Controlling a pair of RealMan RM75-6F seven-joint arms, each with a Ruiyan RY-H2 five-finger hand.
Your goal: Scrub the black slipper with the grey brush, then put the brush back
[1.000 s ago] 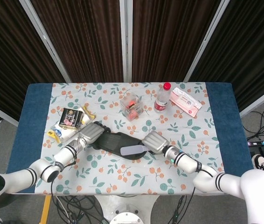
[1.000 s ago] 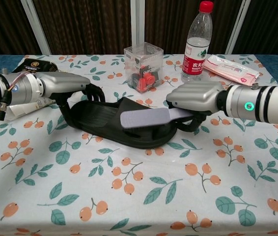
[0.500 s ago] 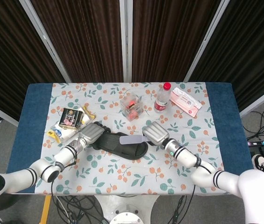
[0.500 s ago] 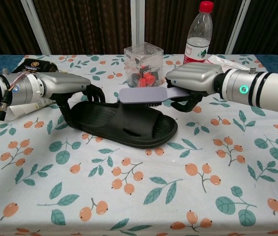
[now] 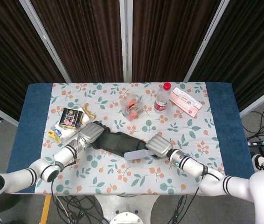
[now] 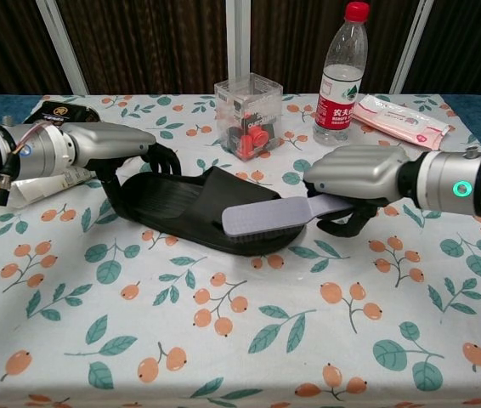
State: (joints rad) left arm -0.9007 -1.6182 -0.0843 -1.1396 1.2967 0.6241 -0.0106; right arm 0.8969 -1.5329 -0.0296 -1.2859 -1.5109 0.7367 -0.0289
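Note:
The black slipper (image 6: 185,204) (image 5: 115,141) lies across the middle of the floral tablecloth. My left hand (image 6: 109,149) (image 5: 91,132) holds its left end, fingers curled over the rim. My right hand (image 6: 355,174) (image 5: 159,145) grips the handle of the grey brush (image 6: 268,218) (image 5: 135,154). The brush head lies flat on the slipper's right front end, bristles down.
Behind the slipper stand a clear box of red parts (image 6: 248,115), a water bottle (image 6: 340,76) and a wipes pack (image 6: 402,119). Snack packets (image 5: 69,121) lie at the left. The table's near edge (image 5: 122,192) is close in front.
The brush swung from the slipper's far rim back toward me and down onto its right front end. My left hand kept its hold and place.

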